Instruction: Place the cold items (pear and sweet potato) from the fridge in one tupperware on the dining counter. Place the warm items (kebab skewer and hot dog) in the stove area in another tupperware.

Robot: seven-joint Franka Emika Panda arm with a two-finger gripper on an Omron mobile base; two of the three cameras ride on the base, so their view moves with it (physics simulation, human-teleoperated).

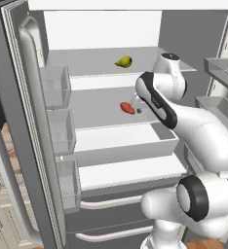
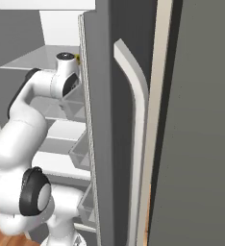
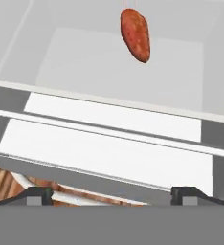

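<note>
Fridge stands open; all positions below are taken from it.

Nearest: arm base sits just outside the fridge, in front of the lower drawers. In the right base view the open door with its long pale handle blocks most of the interior.

Arm reaches up and into the middle of the compartment. Gripper seen from the hand camera: the two dark finger tips stand far apart at the bottom corners, nothing between them. Jaws spread wide, empty.

Beyond the hand: white shelf fronts, then the middle shelf. Sweet potato lies on that shelf, ahead of the gripper and well clear of it, no contact. In the left base view it shows as a reddish lump just beside the forearm.

Farthest: pear, yellow-green, on the shelf above, toward the back wall, untouched.

Door bins on the left door look empty.

Progress, judged: early. Both cold items are in the fridge, neither gripped. Tupperware, dining counter, stove area, skewer and hot dog cannot be checked from here. Likely step in hand is the approach to the sweet potato; everything after is left to do.
</note>
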